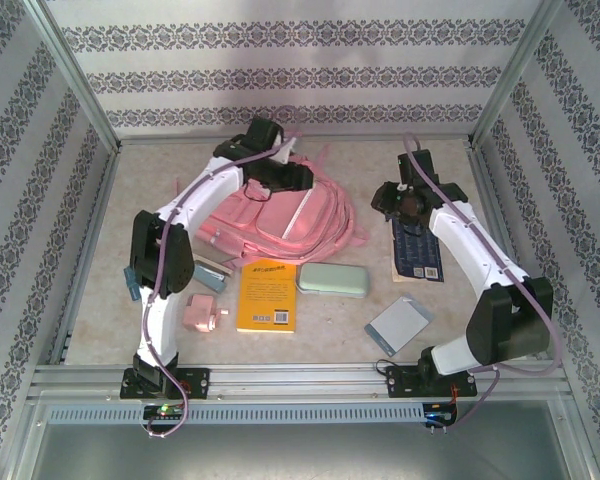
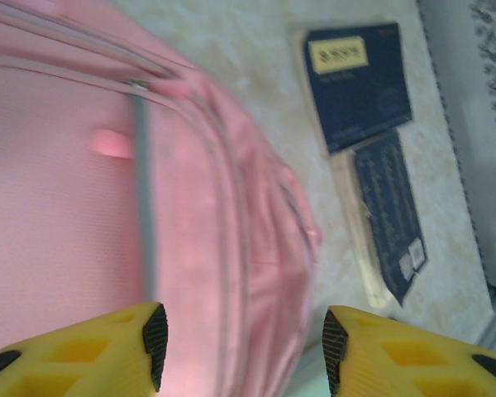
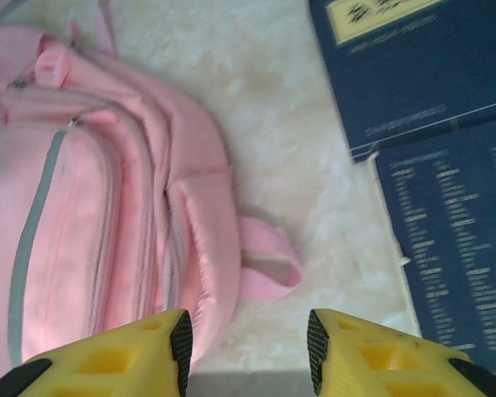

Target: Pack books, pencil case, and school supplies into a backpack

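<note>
We read both sets of jaws as parted, gripping nothing. The left gripper (image 2: 244, 351) hangs over the pink backpack (image 2: 66, 207). The right gripper (image 3: 248, 351) hangs over the table (image 3: 289, 124), between the backpack and the navy books (image 3: 430, 165). The yellow book (image 1: 267, 295) and the pencil case (image 1: 333, 279) lie nearer the arm bases.

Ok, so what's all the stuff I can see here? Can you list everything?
backpack: one, pink, back middle of the table
yellow book: one, yellow-orange, in front of the backpack
pencil case: one, mint green, right of the yellow book
navy books: two, dark navy, end to end, right of the backpack
pink box: one, pink, left of the yellow book
teal pieces: two, teal, one behind the pink box, one at the left edge of the table
pad: one, grey-blue, front right
table: one, beige
left gripper: yellow fingers, open, over the backpack
right gripper: yellow fingers, open, by the navy books
</note>
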